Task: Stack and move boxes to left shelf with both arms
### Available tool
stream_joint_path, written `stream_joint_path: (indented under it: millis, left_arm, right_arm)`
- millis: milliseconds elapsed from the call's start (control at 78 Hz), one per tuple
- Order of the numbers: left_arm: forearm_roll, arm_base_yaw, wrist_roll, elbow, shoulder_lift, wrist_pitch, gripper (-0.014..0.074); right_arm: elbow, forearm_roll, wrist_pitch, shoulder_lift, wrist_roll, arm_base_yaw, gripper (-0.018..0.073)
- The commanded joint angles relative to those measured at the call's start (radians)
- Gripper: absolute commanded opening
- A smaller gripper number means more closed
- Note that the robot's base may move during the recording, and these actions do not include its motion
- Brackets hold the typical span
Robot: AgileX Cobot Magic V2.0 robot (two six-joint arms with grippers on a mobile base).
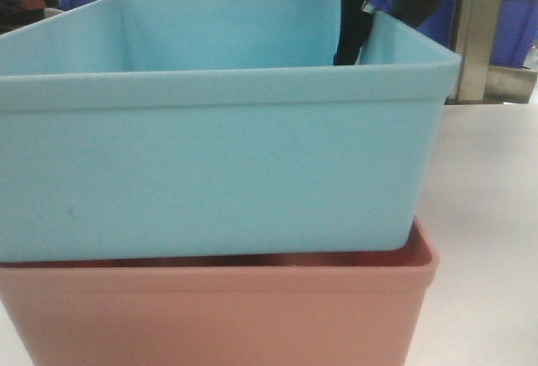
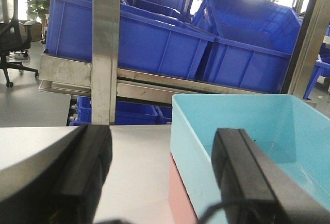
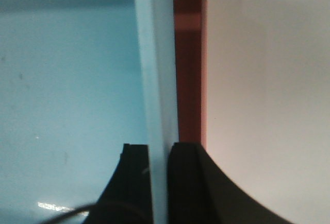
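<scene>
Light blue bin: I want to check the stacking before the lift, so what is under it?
The pink bin sits directly under the light blue bin, which is not yet nested into it. The pink bin's inside is covered, so nothing there can be checked.

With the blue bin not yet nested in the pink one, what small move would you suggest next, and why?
Probably bring the left gripper down to grip too: its fingers stand open, both higher than the light blue bin's rim. The right gripper pinches that bin's wall, so both arms could then lift it.
</scene>
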Motion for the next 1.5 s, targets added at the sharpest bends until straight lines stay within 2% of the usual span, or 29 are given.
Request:
stream_joint_path:
  millis: [0,718,1013,1488]
  left_arm:
    - [-0.001,0.003,0.001,-0.028,0.005,-0.071,0.0335]
    - [-0.001,0.003,0.001,-0.028,0.005,-0.071,0.0335]
    - [-0.001,0.003,0.001,-0.028,0.005,-0.071,0.0335]
    - [-0.001,0.003,0.001,-0.028,0.005,-0.071,0.0335]
  right_arm:
    - [-0.033,0.018,-0.058,-0.062,0.007,0.002,0.0057]
    - [-0.001,0.014,-0.056,-0.062,0.0,0.0,0.0057]
    - [0.08,0.014,-0.108,-0.061,-0.003,0.0,0.0057]
    - [0.082,0.014,-0.121,-0.061,-0.003,0.0,0.0057]
